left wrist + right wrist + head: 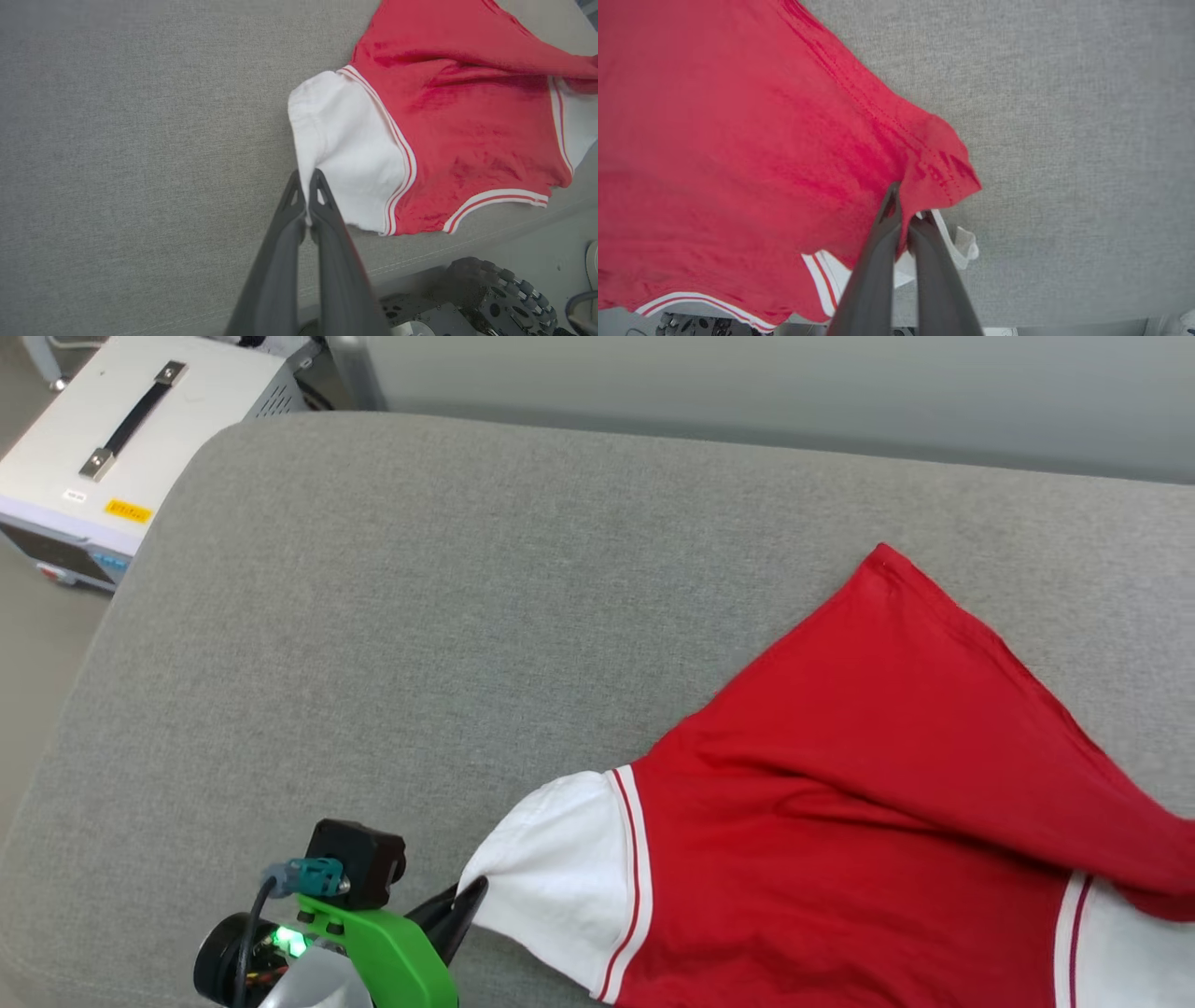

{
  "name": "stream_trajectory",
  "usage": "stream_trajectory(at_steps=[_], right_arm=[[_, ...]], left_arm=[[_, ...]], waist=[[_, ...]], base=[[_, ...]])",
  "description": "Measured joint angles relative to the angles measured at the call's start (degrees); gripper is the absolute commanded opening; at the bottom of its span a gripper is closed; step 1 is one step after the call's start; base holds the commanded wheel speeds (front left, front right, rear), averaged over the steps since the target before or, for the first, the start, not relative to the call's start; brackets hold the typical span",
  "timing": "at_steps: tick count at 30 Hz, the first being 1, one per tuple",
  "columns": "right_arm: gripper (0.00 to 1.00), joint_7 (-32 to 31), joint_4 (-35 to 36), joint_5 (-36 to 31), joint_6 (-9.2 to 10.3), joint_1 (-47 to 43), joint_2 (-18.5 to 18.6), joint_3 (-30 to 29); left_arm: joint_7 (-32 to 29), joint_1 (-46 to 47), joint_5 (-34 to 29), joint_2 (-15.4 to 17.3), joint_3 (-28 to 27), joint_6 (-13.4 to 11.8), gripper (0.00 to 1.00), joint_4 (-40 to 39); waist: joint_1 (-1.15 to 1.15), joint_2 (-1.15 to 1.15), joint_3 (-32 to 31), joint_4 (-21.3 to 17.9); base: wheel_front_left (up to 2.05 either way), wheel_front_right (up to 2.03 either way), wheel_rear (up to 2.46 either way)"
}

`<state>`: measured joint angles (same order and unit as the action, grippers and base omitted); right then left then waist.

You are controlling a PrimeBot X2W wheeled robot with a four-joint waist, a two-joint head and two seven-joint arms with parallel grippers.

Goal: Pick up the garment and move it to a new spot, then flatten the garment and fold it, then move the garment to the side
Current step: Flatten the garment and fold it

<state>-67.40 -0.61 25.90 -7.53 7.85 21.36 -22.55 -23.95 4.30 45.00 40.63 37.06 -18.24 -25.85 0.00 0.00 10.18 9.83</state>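
Observation:
The garment (pixel 840 803) is a red T-shirt with white sleeves and striped trim, spread over the right half of a grey cushion (pixel 420 616). My left gripper (pixel 462 905) sits at the lower left of the head view, shut on the edge of the white sleeve (pixel 560 868). In the left wrist view the left gripper (pixel 306 184) pinches that sleeve (pixel 350 154) between closed fingers. In the right wrist view my right gripper (pixel 906 205) is shut on a bunched red corner of the garment (pixel 738 163), with white sleeve fabric (pixel 962 242) showing beneath.
A white equipment case (pixel 131 439) with a black handle stands off the cushion's far left corner. The cushion's front edge and my wheeled base (pixel 490 294) show in the left wrist view. A grey wall (pixel 794 383) runs behind the cushion.

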Motion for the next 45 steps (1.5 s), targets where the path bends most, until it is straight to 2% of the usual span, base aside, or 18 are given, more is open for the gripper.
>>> stream_trajectory(at_steps=[4, 7, 11, 15, 16, 17, 20, 26, 34, 37, 45], right_arm=[[0.0, 0.1, 4.86, 1.08, 0.0, -6.14, -4.12, -2.2], [0.0, 0.86, 6.8, 1.02, 0.0, -10.41, -5.47, -2.25], [0.0, 2.61, 6.86, 0.98, 0.0, -13.54, -7.54, -2.16], [0.0, 4.07, 5.81, 0.54, 0.0, -14.76, -8.05, -0.96], [0.46, 4.28, 5.57, 0.53, 0.0, -14.77, -8.06, -0.89], [1.0, 4.77, 5.48, 0.6, 0.0, -14.74, -8.08, -0.69], [1.0, 5.43, 5.82, 1.85, 0.0, -14.55, -7.56, 0.65], [1.0, 5.56, 10.25, 4.67, 0.0, -10.97, -3.38, 2.9], [1.0, 0.04, 15.77, 5.04, 0.0, 0.9, -0.2, 7.6], [1.0, -1.71, 14.69, 3.87, 0.0, 6.47, 1.24, 10.16], [1.0, -3.27, 4.33, -0.45, 0.0, 18.23, 4.57, 14.84]], left_arm=[[0.47, -0.12, 0.51, -0.94, 0.94, 1.12, 0.0, 1.64], [1.11, -0.13, 0.57, -1.42, 1.33, 1.74, 0.0, 3.21], [2.23, -0.1, 0.73, -2.34, 1.32, 1.97, 0.0, 4.83], [2.58, -0.07, 0.71, -2.89, 1.48, 2.38, 0.0, 5.31], [2.71, -0.07, 0.73, -2.9, 1.49, 2.44, 0.0, 5.39], [2.72, -0.05, 0.73, -2.9, 1.53, 2.45, 0.0, 5.46], [2.7, -0.02, 0.71, -2.87, 1.62, 2.88, 0.0, 5.43], [2.22, 0.22, 0.66, -2.8, 1.9, 2.93, 0.0, 4.85], [2.14, 2.06, -0.59, -2.87, 2.48, 2.94, 0.0, 2.19], [2.16, 3.3, -0.73, -3.2, 2.6, 3.42, 0.0, 1.05], [2.25, 6.19, -2.26, -5.25, 3.61, 4.35, 0.0, 0.97]], waist=[[0.0, 0.0, -1.78, -1.52], [0.0, 0.0, -2.44, -2.59], [0.0, 0.0, -3.07, -3.62], [0.0, 0.0, -3.31, -4.08], [0.0, 0.0, -3.31, -4.06], [0.0, 0.0, -3.32, -4.0], [0.0, 0.0, -3.2, -3.69], [0.0, 0.0, -2.45, -2.28], [0.0, 0.0, 0.52, 0.1], [0.0, 0.0, 2.49, 1.08], [0.0, 0.0, 7.98, 5.09]], base=[[0.0, 0.0, 0.0], [0.0, 0.0, 0.0], [0.0, 0.0, 0.0], [0.0, 0.0, 0.0], [0.0, 0.0, 0.0], [0.0, 0.0, 0.0], [0.0, 0.0, 0.0], [0.0, 0.0, 0.0], [0.0, 0.0, 0.0], [0.0, 0.0, 0.0], [0.0, 0.0, 0.0]])
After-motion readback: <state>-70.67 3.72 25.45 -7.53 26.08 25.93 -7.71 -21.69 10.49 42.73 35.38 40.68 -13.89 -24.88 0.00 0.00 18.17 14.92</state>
